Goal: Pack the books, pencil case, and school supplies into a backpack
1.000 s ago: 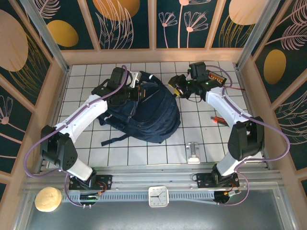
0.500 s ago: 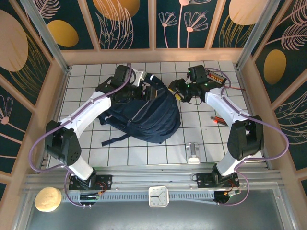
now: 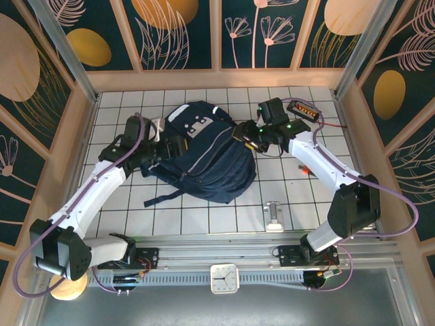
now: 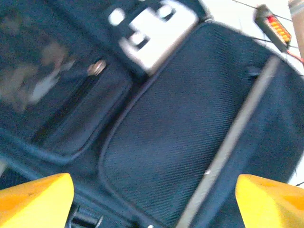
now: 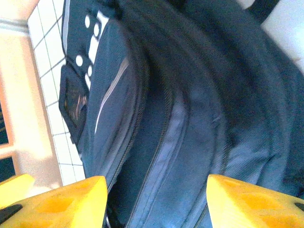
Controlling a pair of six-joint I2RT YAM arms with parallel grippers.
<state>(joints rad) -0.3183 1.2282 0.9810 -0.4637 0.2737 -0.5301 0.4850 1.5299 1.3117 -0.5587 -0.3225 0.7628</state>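
We're looking past the right gripper [image 5: 156,204]: its two yellow fingers [image 5: 66,202] sit at the bottom L & R corners, jaws well apart. Btwn & beyond them lies the navy backpack [image 5: 190,95], close to the tips; can't tell if it touches them. A pale stripe [image 5: 110,97] runs down its front, and a white-grey patch [image 5: 92,26] w/ round dots sits near the top L. Left of the bag we see the white tiled table [image 5: 45,61], then a wooden wall [image 5: 16,95].

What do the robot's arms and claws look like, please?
The left arm and right arm have white links, black joints and looping purple cables. The left claw and right claw have chunky yellow fingers.
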